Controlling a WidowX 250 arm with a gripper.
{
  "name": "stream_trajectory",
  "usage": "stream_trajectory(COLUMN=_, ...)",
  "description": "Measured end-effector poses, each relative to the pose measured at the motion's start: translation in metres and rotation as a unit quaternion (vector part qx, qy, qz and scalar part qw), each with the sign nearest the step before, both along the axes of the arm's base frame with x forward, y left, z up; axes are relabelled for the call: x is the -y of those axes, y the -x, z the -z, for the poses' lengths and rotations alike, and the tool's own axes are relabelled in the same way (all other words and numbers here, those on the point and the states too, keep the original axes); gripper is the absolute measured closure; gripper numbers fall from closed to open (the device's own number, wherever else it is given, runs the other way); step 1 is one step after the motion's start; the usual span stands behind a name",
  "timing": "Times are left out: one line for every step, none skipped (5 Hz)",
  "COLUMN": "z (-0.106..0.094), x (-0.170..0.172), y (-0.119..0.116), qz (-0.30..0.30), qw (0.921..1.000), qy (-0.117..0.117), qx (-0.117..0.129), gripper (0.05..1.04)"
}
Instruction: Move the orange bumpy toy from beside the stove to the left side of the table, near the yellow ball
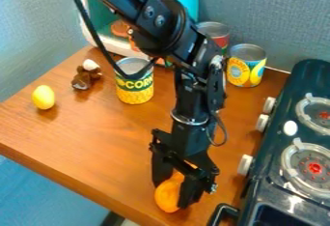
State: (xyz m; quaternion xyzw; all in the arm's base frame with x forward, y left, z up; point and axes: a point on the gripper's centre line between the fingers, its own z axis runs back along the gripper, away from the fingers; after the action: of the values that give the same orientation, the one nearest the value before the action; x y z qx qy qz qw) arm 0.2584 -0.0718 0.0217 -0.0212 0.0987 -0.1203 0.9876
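The gripper [172, 191] hangs low over the front part of the wooden table, left of the stove, pointing down. Between its two fingers sits an orange object [168, 196], rounded at the bottom, with a finger on either side of it. Part of the orange object is hidden behind the fingers. It is at the table surface, close to the front edge.
On the table [97, 133] are a yellow lemon-like object [43, 97], a small brown toy [85, 75] and a corn can [134, 87]. More cans [246, 65] stand by the back wall. A dark stove [290, 172] with knobs is at the right.
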Motion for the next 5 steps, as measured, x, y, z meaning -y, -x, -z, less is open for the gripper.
stream_trajectory(z=-0.013, x=-0.001, y=0.001, qz=-0.004, qw=0.9997, qy=0.005, qx=0.022, gripper=0.307)
stream_trajectory(z=-0.054, x=-0.006, y=-0.004, qz=-0.009, qw=0.9953, qy=0.032, qx=0.091, gripper=0.307)
stream_trajectory(z=-0.083, x=-0.021, y=-0.001, qz=-0.024, qw=0.9912, qy=0.029, qx=0.127, gripper=0.307)
stream_trajectory(z=-0.084, x=-0.043, y=0.002, qz=-0.048, qw=0.9924, qy=0.022, qx=0.111, gripper=0.307)
stream_trajectory(z=-0.070, x=-0.081, y=0.004, qz=-0.100, qw=0.9921, qy=0.005, qx=0.077, gripper=0.307)
